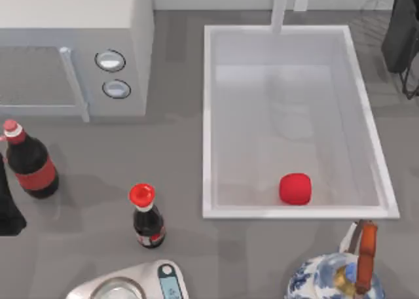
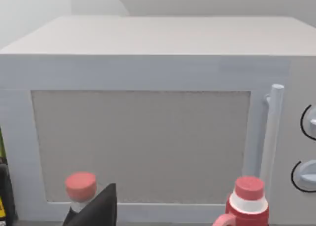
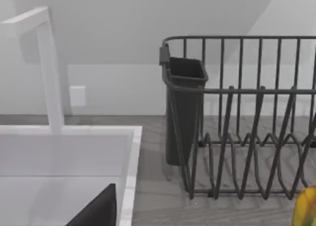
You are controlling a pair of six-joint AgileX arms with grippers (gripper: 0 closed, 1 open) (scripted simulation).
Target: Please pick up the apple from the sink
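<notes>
In sink (image 1: pixel 208 116) near wall: apple (image 1: pixel 295 188), untouched.

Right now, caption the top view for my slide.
Red apple resting at the near end of the white sink, both arms parked clear at the table's sides.

sink (image 1: pixel 208 116): right half of the counter (image 1: pixel 177 168), running from the far edge toward the near edge
apple (image 1: pixel 295 188): in the sink, on its bottom, close to the near wall
faucet (image 1: pixel 280 8): at the sink's far rim
microwave (image 1: pixel 78 44): far left corner of the counter
large bottle (image 1: pixel 29 161): left edge, in front of the microwave
small bottle (image 1: pixel 146 217): between the large bottle and the sink, nearer the near edge
scale (image 1: pixel 141 282): near edge, in front of the small bottle
teapot (image 1: pixel 340 273): near right corner, in front of the sink
dish rack (image 3: pixel 247 117): far right corner, beside the sink
</notes>
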